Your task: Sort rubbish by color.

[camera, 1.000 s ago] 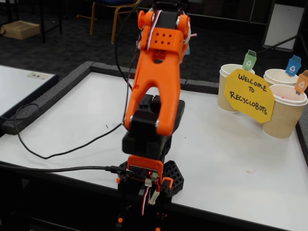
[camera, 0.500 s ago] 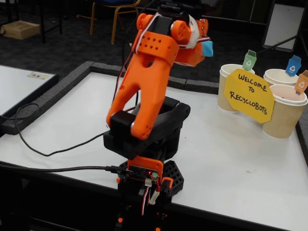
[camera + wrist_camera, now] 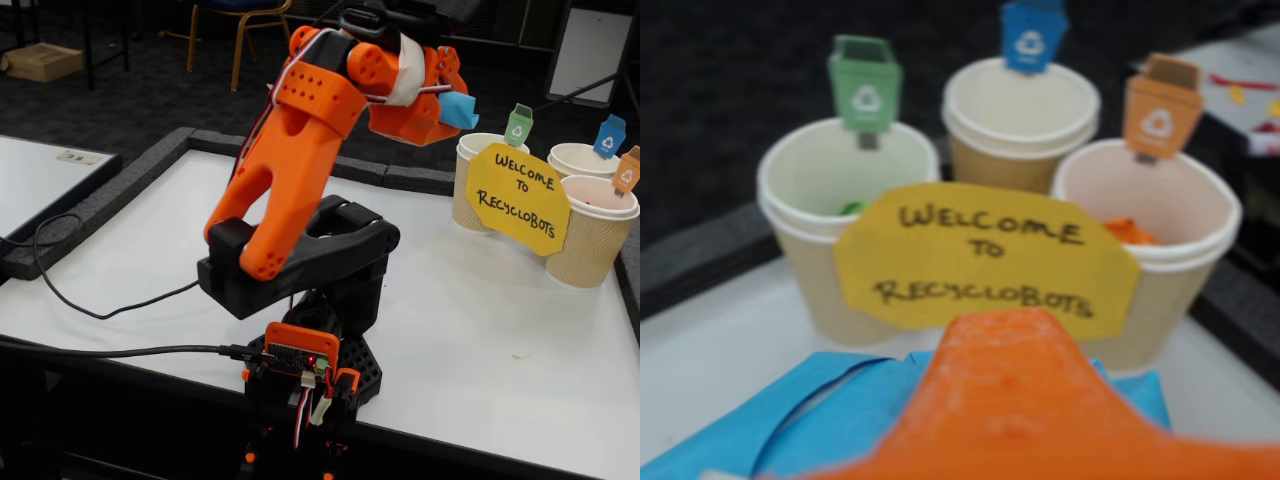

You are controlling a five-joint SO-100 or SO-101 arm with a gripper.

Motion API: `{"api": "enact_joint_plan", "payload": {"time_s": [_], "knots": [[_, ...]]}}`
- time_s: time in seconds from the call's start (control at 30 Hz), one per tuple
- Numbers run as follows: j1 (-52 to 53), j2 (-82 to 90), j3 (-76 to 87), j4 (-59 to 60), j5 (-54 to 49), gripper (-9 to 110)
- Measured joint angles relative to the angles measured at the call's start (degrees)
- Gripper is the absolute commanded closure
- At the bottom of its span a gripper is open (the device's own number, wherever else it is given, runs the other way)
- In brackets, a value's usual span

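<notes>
- Right now, in the wrist view, your gripper point(image 3: 1010, 400) is clenched on the light blue bundle point(image 3: 820, 420), which fills the near edge of the picture under and beside the orange finger. Straight beyond it stands the yellow sign point(image 3: 985, 262), and behind that three cups: the green-tagged cup point(image 3: 830, 180) far left, the blue-tagged cup point(image 3: 1020, 115) farthest back in the middle, the orange-tagged cup point(image 3: 1160, 210) to the right. Something green shows in the left cup and something orange in the right one.
- So the matching cup lies dead ahead of the claw but behind the other two; you would have to carry the bundle forward over the sign, to my reading.
- Next, in the fixed view, the gripper point(image 3: 450, 105) holds the light blue bundle point(image 3: 460, 110) high above the table point(image 3: 500, 330), just left of the green-tagged cup point(image 3: 478, 160). The blue-tagged cup point(image 3: 580, 158) sits further right and back, well apart from the claw.
</notes>
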Motion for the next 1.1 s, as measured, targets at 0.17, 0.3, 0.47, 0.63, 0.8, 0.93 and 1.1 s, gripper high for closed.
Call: {"api": "enact_joint_plan", "payload": {"time_s": [0.17,0.3,0.47,0.63,0.8,0.93,1.1], "knots": [[0.62,0.97,0.79,0.00,0.00,101],[0.44,3.78,2.20,0.00,-0.53,101],[-1.58,4.31,2.37,0.00,-0.97,101],[-4.39,4.31,2.37,0.00,-0.97,101],[-8.96,2.99,2.37,0.00,-0.97,101],[-11.60,-3.69,1.41,-1.93,-0.97,101],[-12.04,-18.54,-5.10,-7.21,-0.97,101]]}}
